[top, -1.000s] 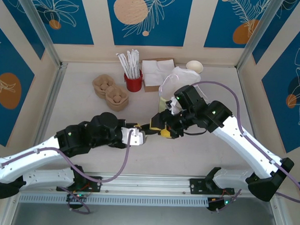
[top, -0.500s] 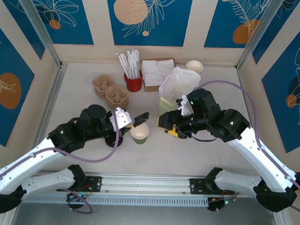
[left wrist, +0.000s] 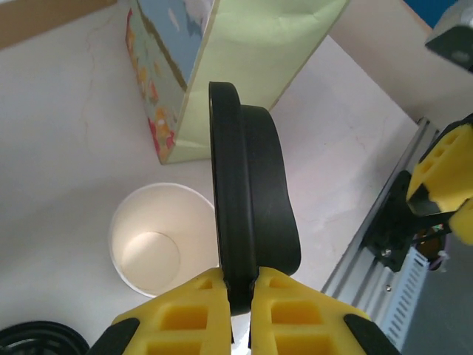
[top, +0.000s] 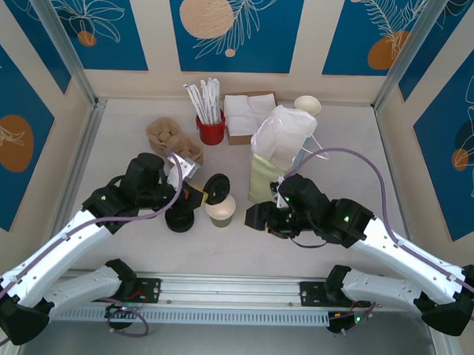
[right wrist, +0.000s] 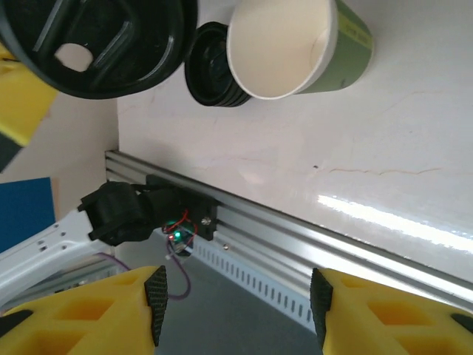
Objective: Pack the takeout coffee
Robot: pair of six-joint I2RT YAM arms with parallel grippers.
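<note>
The takeout coffee cup (top: pixel 220 210), olive-green outside and white inside, stands open without a lid (left wrist: pixel 159 240) (right wrist: pixel 295 44). My left gripper (top: pixel 201 193) (left wrist: pixel 240 285) is shut on the rim of a black domed lid (top: pixel 216 185) (left wrist: pixel 247 214), held on edge just above and beside the cup's rim. The same lid (right wrist: pixel 96 44) appears at the top left of the right wrist view. My right gripper (top: pixel 259 218) (right wrist: pixel 236 296) is open and empty, a short way right of the cup.
A stack of black lids (top: pixel 180 219) (right wrist: pixel 207 66) sits left of the cup. A light-green paper bag (top: pixel 267 177) (left wrist: pixel 244 52) stands behind it. Farther back are cup carriers (top: pixel 176 139), a red cup of straws (top: pixel 210 129), napkins (top: pixel 247 115) and paper cups (top: pixel 307 104).
My left gripper has drawn back to the left and down with the black lid, uncovering the open cup. The right arm has lowered and pulled its gripper slightly away to the right.
</note>
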